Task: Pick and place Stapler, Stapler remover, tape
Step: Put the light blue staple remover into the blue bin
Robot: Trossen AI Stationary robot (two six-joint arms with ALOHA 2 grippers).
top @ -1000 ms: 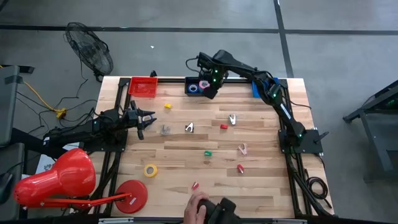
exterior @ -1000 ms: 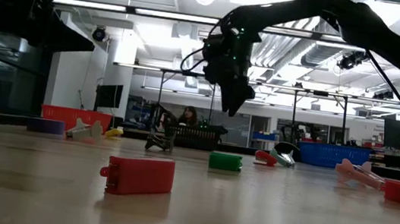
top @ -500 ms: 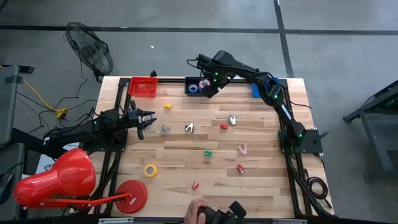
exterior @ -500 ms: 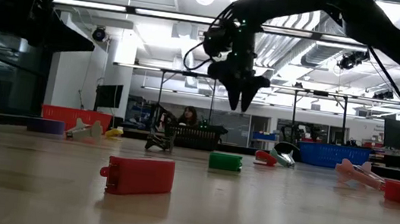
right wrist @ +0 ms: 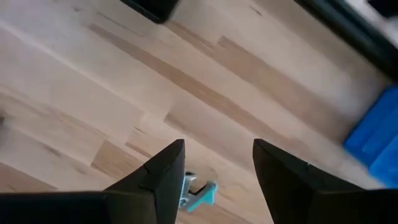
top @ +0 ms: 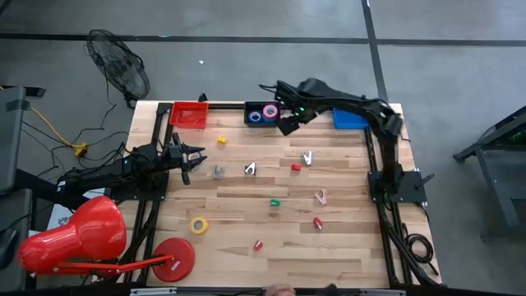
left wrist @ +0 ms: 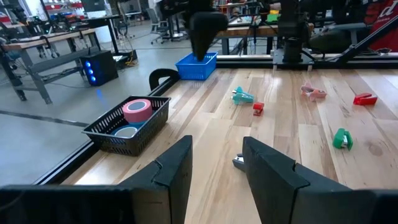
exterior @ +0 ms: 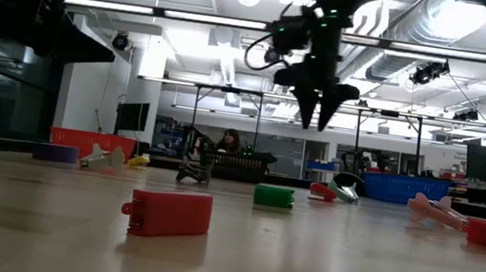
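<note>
Right tool (top: 287, 125) hangs above the far middle of the surface (top: 246, 205), just right of the black basket (top: 249, 116), fingers part open, nothing held; low view shows it raised well clear of the wood (exterior: 315, 117). Left tool (top: 191, 159) waits at the left edge, fingers apart, empty.

Tape: pink roll (top: 270, 110) and blue roll (top: 256, 117) lie in the black basket at the far edge; left wrist view shows the pink roll (left wrist: 137, 110) beyond the blue one (left wrist: 127, 131). Yellow roll (top: 199, 224) lies on the surface near left, well apart from both tools.

Red bin (top: 190, 114) sits at far left, blue bin (top: 351, 119) at far right. Scattered loose: small yellow piece (top: 222, 141) near the red bin, grey remover (top: 218, 172) just right of the left tool, silver remover (top: 250, 168) mid-surface, teal remover (top: 307, 157) right of centre, small red stapler (top: 296, 167) beside it, green stapler (top: 275, 201), pink remover (top: 320, 196), two more red staplers (top: 317, 222) (top: 258, 245) toward the near side.

On the surface: red lamp (top: 74, 238) with red disc base (top: 174, 255) near left; off it, fan (top: 119, 70) on the floor far left. No readable writing.
</note>
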